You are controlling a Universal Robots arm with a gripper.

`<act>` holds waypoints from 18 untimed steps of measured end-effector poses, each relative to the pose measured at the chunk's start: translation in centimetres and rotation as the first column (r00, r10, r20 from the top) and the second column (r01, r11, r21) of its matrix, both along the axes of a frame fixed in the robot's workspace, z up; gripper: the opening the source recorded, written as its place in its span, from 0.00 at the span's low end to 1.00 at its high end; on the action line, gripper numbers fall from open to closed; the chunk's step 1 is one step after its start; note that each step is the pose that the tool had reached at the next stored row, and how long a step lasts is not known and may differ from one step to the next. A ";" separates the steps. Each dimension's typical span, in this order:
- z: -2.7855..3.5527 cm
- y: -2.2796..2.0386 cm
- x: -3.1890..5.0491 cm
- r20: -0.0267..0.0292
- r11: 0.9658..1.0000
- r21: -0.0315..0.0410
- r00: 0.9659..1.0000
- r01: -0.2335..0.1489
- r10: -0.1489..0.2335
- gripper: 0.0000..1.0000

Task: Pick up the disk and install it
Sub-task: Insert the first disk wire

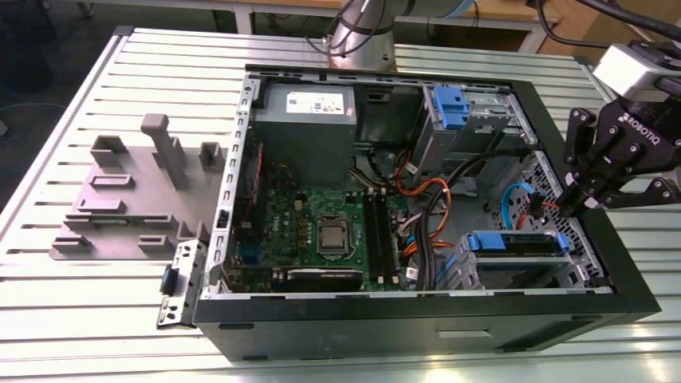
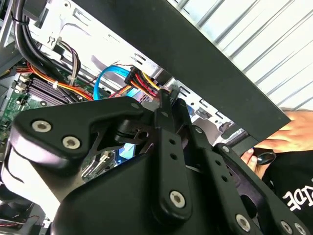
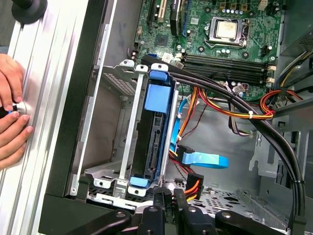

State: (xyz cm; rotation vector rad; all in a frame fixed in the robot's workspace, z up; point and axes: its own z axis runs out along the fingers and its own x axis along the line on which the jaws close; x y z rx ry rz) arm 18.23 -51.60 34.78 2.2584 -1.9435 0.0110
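Black two-finger gripper (image 1: 583,206), fingers closed on a thin cable, hangs beside the blue-framed metal disk (image 3: 152,132).
Risk, I judge: fingertips snagging the orange-yellow power wires (image 3: 193,185) nearby.

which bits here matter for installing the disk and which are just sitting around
Job in hand:
- disk, standing in the drive cage
- gripper, close to that cage

Just lying about:
- grey fixture block on the table
- power supply
- motherboard
- person's hand at the table edge
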 end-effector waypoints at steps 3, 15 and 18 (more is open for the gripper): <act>0.00 0.00 0.00 0.000 1.000 0.000 1.000 -0.001 0.001 0.20; 0.33 0.00 -1.00 0.000 1.000 0.001 1.000 -0.001 0.001 0.17; 0.33 0.00 -1.86 0.003 1.000 0.001 1.000 -0.001 0.001 0.17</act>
